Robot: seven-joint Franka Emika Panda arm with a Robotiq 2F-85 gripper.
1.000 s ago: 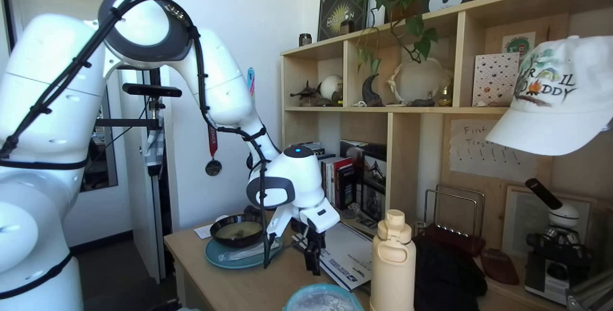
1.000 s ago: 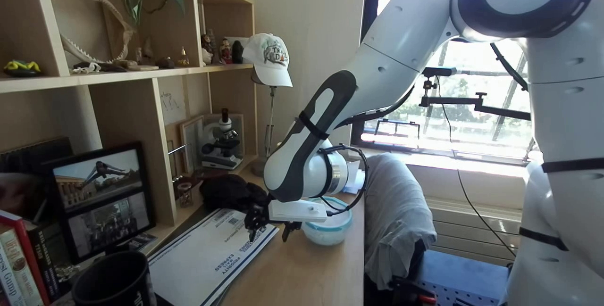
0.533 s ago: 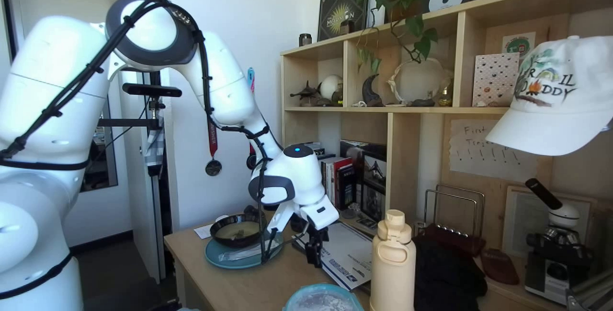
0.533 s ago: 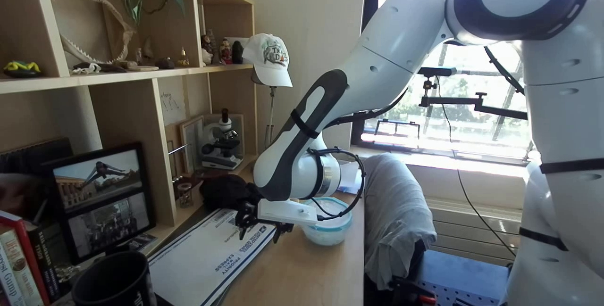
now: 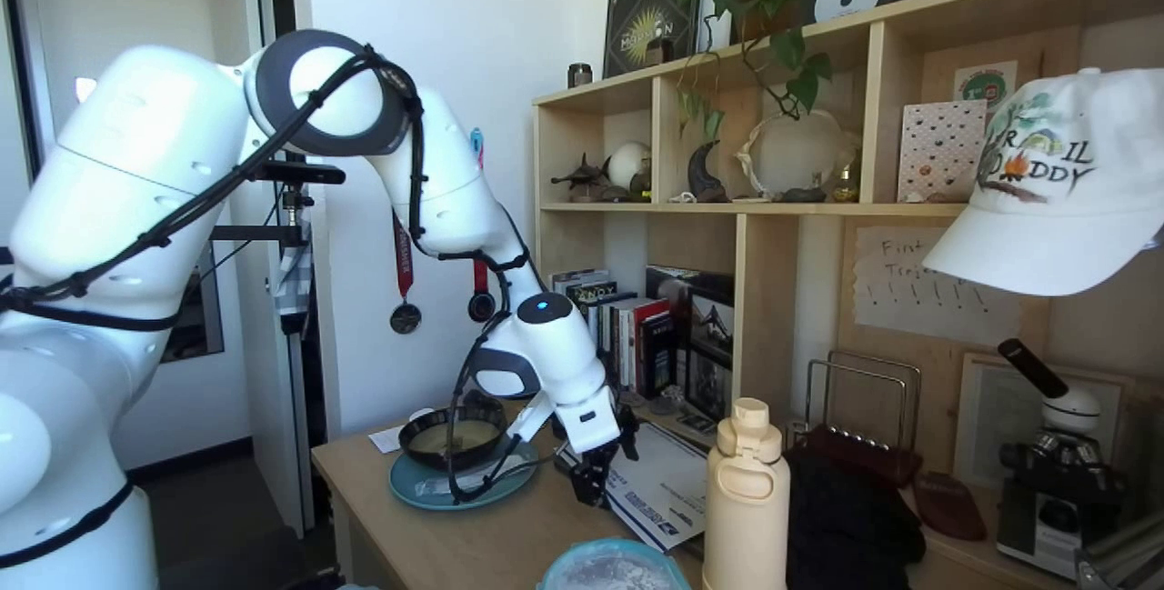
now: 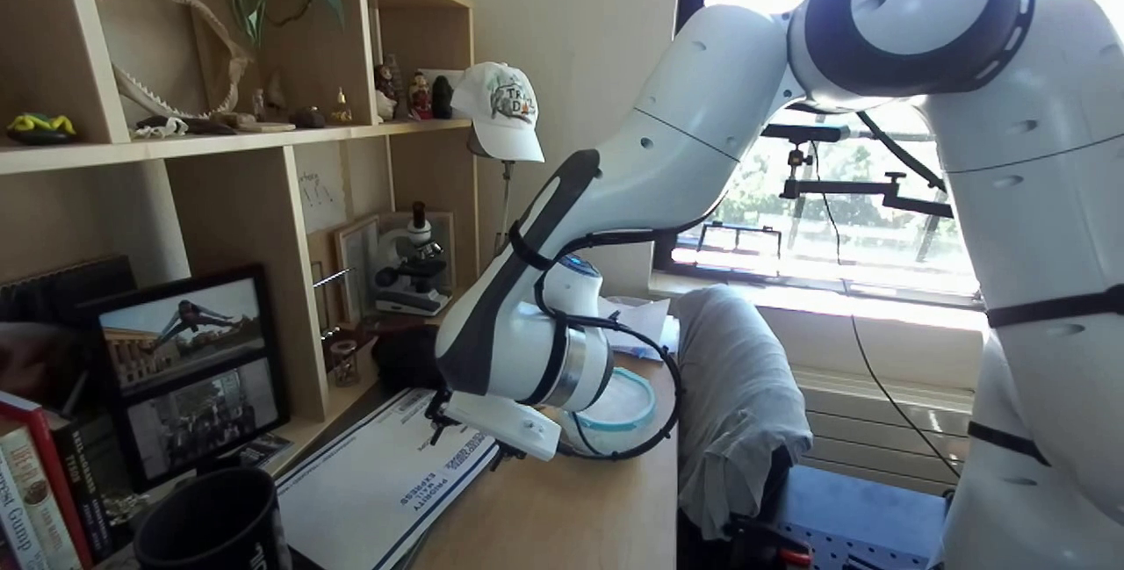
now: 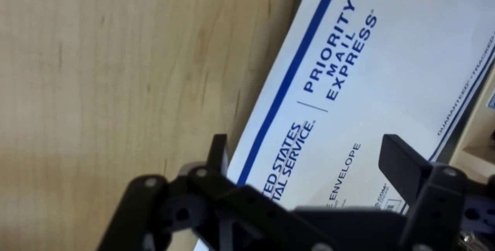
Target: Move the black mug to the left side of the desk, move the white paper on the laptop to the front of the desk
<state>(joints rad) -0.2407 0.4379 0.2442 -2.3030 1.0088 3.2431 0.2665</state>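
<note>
Fingers (image 7: 404, 166): spread wide apart
Envelope (image 7: 386, 96): beneath the fingers; contact unclear
Mug (image 6: 206, 522): upright in an exterior view, well apart from the fingers, nearer the camera

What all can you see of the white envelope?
The white envelope looks like smooth paper or card, with blue stripes along its long edges and blue lettering, including PRIORITY MAIL EXPRESS. It lies flat, lettering up, on the desk, seemingly atop something mostly hidden. The open claw hangs over it near one end; whether they touch, I cannot tell.
</note>
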